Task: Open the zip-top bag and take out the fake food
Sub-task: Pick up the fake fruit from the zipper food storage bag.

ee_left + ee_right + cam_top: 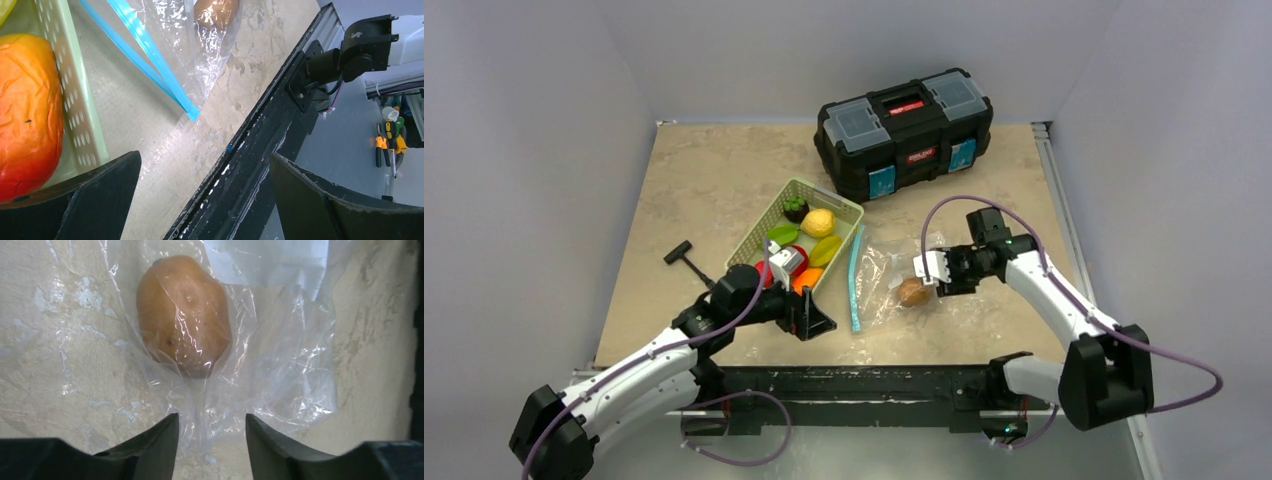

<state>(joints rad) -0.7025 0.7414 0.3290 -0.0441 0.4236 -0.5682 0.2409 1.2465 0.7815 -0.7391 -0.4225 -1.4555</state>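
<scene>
The zip-top bag (879, 272) lies flat on the table right of the green basket, its teal zip strip (855, 280) facing the basket. A brown potato (913, 292) of the fake food is inside the bag (280, 355). In the right wrist view the potato (182, 315) lies under the film just ahead of my right gripper (211, 417), whose jaws stand apart over the bag's plastic. Several other fruits, among them a yellow one (819, 222), lie in the basket. My left gripper (205, 155) is wide open with nothing in it, at the basket's near end beside an orange-red fruit (27, 110).
The pale green basket (844, 208) sits mid-table. A black toolbox (904, 130) stands at the back. A black T-shaped tool (682, 258) lies left of the basket. The table's black front rail (260, 150) runs under my left gripper.
</scene>
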